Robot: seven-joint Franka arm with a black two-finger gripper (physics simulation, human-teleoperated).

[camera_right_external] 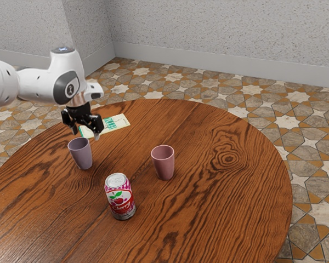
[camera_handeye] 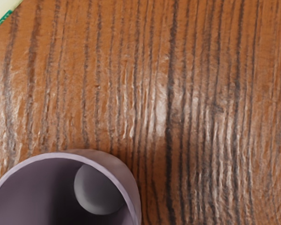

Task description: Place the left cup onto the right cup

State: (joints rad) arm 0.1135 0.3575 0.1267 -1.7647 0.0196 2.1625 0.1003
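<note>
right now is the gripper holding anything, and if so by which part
Nothing is held. The gripper is open, poised just above the lilac cup.

A domestic-looking room, like a dining corner in a home. A round, dark-grained wooden worktop (camera_right_external: 219,219) fills the lower frame. Star-patterned ceramic floor (camera_right_external: 296,109) tiles run to the right edge, and speckled grey walls (camera_right_external: 236,27) with a pale skirting board (camera_right_external: 219,59) cross the top. A lilac cup (camera_right_external: 80,153), a pink cup (camera_right_external: 163,161) and a cherry soda can (camera_right_external: 119,196) stand left of centre.

1. We see bright, even light over the wooden table (camera_right_external: 219,208).
2. Shadows under the purple cup (camera_right_external: 80,153), pink cup (camera_right_external: 163,162) and soda can (camera_right_external: 119,196) look faint to us.
3. Wrist view: pale glare on the grain.
</note>
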